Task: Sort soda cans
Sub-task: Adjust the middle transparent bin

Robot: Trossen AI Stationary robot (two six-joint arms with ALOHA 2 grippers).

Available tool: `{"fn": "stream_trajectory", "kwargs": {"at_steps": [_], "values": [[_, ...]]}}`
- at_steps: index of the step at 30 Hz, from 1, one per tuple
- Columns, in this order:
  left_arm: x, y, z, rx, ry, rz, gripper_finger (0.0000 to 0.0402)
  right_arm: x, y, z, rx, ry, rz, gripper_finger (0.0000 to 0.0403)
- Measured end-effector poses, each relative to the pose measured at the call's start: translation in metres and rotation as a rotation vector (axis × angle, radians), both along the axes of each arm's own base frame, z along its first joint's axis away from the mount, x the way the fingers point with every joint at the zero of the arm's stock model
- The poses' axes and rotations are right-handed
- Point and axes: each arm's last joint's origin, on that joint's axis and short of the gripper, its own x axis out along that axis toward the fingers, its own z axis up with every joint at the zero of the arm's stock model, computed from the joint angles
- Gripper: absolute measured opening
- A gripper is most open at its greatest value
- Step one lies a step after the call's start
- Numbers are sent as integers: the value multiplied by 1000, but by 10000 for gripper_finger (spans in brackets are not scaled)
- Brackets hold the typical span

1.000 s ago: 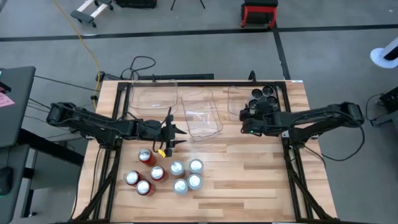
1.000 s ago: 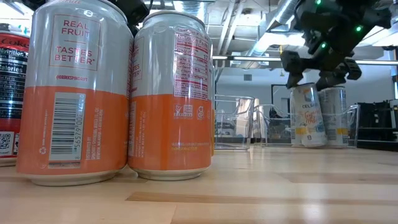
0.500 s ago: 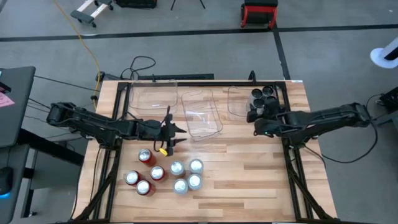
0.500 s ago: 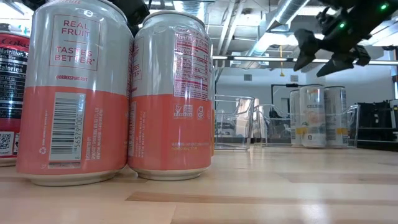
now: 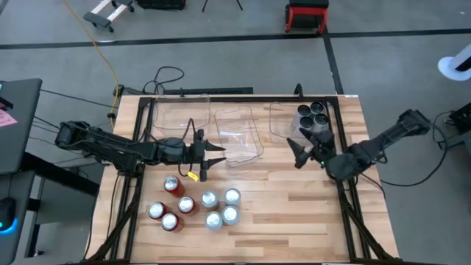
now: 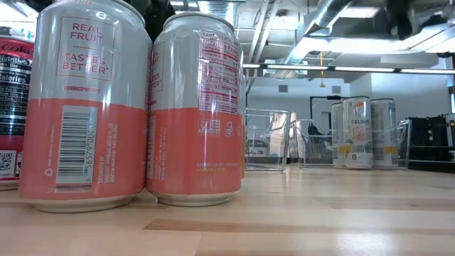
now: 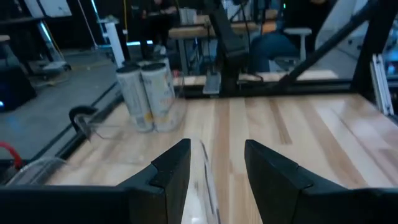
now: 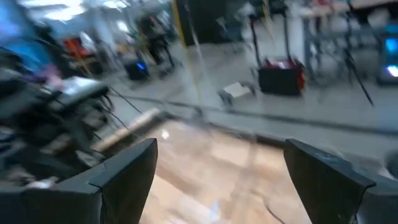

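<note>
Four red cans (image 5: 171,203) and four silver-topped light cans (image 5: 221,207) stand in a cluster on the near left of the table. Two light cans with orange lower halves (image 6: 135,107) fill the low view. Four dark-topped cans (image 5: 313,116) stand in the right clear bin (image 5: 278,121); they also show in the low view (image 6: 362,133) and the left wrist view (image 7: 149,93). My left gripper (image 5: 213,154) is open and empty, just beyond the red cans, by the middle bin (image 5: 239,136). My right gripper (image 5: 296,153) is open and empty, near the right bin's near end.
A third clear bin (image 5: 182,114) stands at the far left, empty. The middle bin's wall (image 7: 200,174) shows between my left fingers. Bare wood lies across the table's near right. Black frame rails run along both sides of the table.
My right gripper has moved clear of the dark-topped cans in the right bin. The gripper has risen out of the low view and drawn back toward the near edge. My left gripper has risen slightly.
</note>
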Motion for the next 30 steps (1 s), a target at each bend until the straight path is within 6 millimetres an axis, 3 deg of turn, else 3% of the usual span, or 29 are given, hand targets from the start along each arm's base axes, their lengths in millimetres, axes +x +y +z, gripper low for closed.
{"fn": "stream_trajectory", "kwargs": {"at_steps": [4,11,19,25,30], "values": [[0,1,-1,-45,4,-27,152,11,18,12,-103,18,125,368],[14,4,-16,-78,48,-18,181,39,28,2,-97,-23,169,349],[46,-4,-39,-100,163,-87,201,45,55,19,-219,-29,277,240],[62,2,-41,-70,258,-5,202,44,57,19,-259,18,287,143],[72,3,-43,-14,328,21,202,45,56,17,-274,46,282,102]]}}
